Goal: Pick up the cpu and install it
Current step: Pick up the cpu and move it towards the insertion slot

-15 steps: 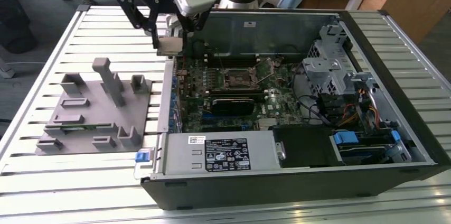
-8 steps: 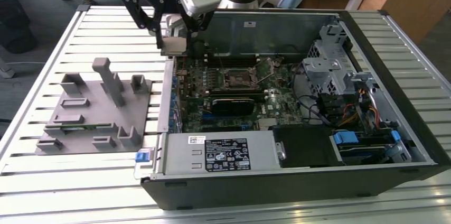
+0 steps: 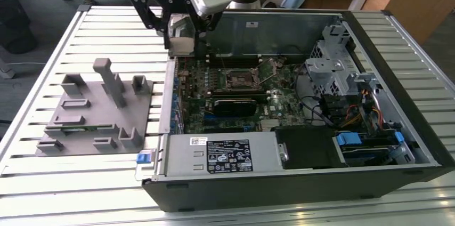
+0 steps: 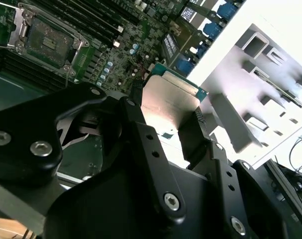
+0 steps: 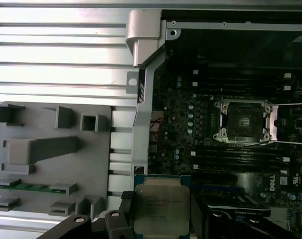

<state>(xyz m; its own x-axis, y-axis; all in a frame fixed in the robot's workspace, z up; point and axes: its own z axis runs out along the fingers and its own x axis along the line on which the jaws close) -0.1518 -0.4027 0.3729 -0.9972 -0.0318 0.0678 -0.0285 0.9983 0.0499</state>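
Black two-fingered claw (image 4: 165,115) clamped the flat, square, silvery cpu (image 4: 173,94); in the exterior view, the open metal-framed socket (image 3: 242,79) lay lower right of it.

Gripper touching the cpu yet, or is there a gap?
Touching. In the second wrist view the gripper has its fingers pressed on opposite edges of the cpu, with no gap.

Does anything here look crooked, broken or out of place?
Nothing stands out. The black computer case lies open on its side, and the motherboard's square processor socket is empty with its metal frame flipped open. The silvery square chip sits straight, gripped in the robot's black hand.
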